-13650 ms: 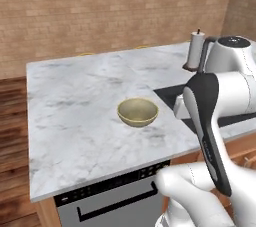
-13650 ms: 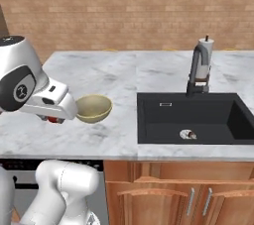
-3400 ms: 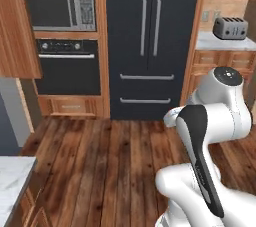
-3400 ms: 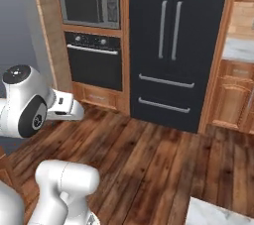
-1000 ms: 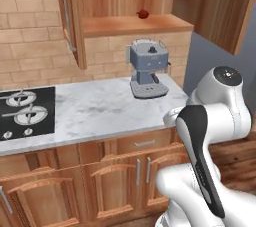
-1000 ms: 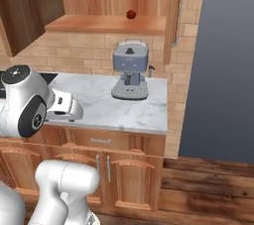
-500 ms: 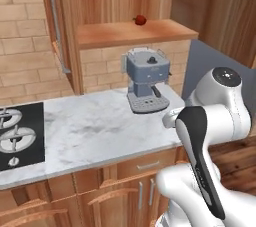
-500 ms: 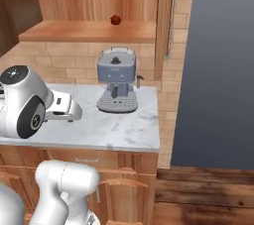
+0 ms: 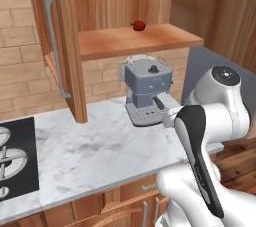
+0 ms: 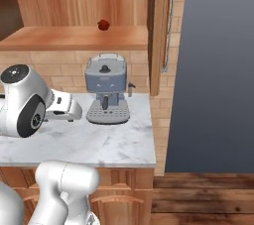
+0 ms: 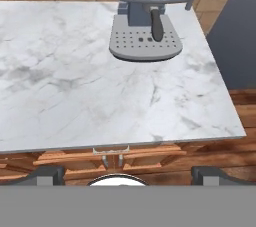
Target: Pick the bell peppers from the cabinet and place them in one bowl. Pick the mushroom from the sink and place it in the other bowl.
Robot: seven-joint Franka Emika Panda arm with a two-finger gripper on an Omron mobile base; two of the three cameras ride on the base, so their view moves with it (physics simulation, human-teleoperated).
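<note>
One bell pepper [image 9: 138, 25] sits on the cabinet [image 9: 135, 41] shelf at twelve o'clock, above the coffee machine [image 9: 148, 91]. Gripper [image 11: 125, 173] is wide open and empty. A low reach could clip the machine or nudge the pepper rolling.

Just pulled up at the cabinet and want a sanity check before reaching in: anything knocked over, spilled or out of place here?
Nothing stands out. One bell pepper sits on the cabinet shelf with the door swung open, the coffee machine stands upright on the marble counter, and no spill shows. I can see one pepper, not two.
</note>
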